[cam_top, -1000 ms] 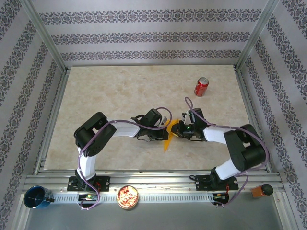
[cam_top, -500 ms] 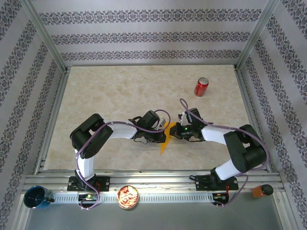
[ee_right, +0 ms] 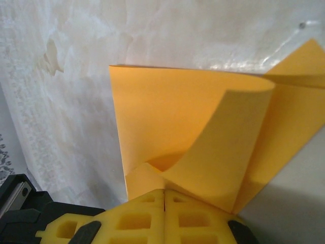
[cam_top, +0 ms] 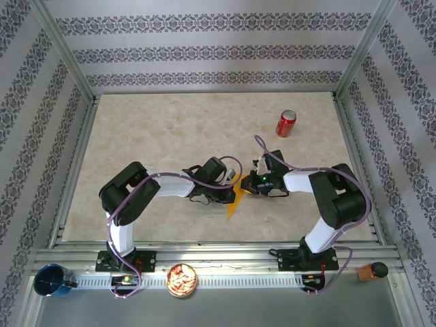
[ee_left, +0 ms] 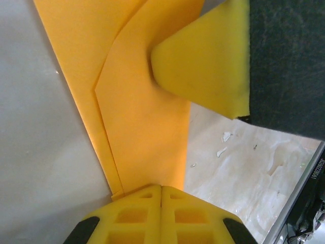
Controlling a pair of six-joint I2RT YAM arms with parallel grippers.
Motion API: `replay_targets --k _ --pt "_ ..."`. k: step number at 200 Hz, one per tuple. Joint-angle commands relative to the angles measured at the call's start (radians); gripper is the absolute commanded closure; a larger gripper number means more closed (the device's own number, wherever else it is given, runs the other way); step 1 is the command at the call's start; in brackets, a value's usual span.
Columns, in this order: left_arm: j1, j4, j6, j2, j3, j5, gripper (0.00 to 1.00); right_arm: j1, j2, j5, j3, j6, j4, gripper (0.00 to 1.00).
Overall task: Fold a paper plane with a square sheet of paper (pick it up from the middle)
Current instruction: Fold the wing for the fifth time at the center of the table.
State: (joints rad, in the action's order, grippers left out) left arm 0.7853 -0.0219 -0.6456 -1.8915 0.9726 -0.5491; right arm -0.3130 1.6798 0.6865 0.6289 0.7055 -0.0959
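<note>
Closing over the last second, the right gripper (ee_right: 164, 192) now has its fingers pressed together on a curled flap of the sheet of paper (ee_right: 167, 112). A moment ago they stood slightly apart, so this looks like a fresh pinch. The left gripper (ee_left: 161, 189) has not changed: it is clamped shut on the near edge of the sheet (ee_left: 137, 117), where an angled fold line already shows across the orange surface. From above, the sheet (cam_top: 232, 203) is a narrow orange sliver between the two grippers at the near middle of the table (cam_top: 170, 136), its pointed end toward the arms and well apart from the red soda can (cam_top: 285, 123). That point has drifted a little left and nearer the bases, and the right arm's forearm has swung inward with it. Both arms seem to have carried the paper together rather than pulling against each other. For the task this probably means the sheet is secured at both sides, with one flap lifted and bowed but not yet pressed flat — a fold set up, not finished. The plane is partly formed at best, and whether the paper touches the table I cannot tell.
</note>
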Motion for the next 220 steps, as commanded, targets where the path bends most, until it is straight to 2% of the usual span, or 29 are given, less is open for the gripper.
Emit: replay_targets --k 1,57,146,193,220 --pt "0.006 0.227 0.037 -0.059 -0.048 0.044 1.0 0.052 0.04 -0.09 0.032 -0.029 -0.001 0.97" --pt "0.006 0.224 0.037 -0.058 -0.075 0.05 1.0 0.08 0.055 -0.12 0.075 -0.031 0.025 0.96" --pt "0.006 0.232 0.044 -0.041 -0.088 0.057 1.0 0.189 0.08 -0.144 0.133 -0.041 0.041 0.96" --pt "0.006 0.251 0.048 -0.015 -0.085 0.059 1.0 0.165 -0.111 -0.14 0.091 -0.038 0.088 0.96" --pt "0.006 0.254 0.05 0.001 -0.083 0.062 1.0 0.083 -0.184 -0.112 0.018 -0.005 0.048 0.96"
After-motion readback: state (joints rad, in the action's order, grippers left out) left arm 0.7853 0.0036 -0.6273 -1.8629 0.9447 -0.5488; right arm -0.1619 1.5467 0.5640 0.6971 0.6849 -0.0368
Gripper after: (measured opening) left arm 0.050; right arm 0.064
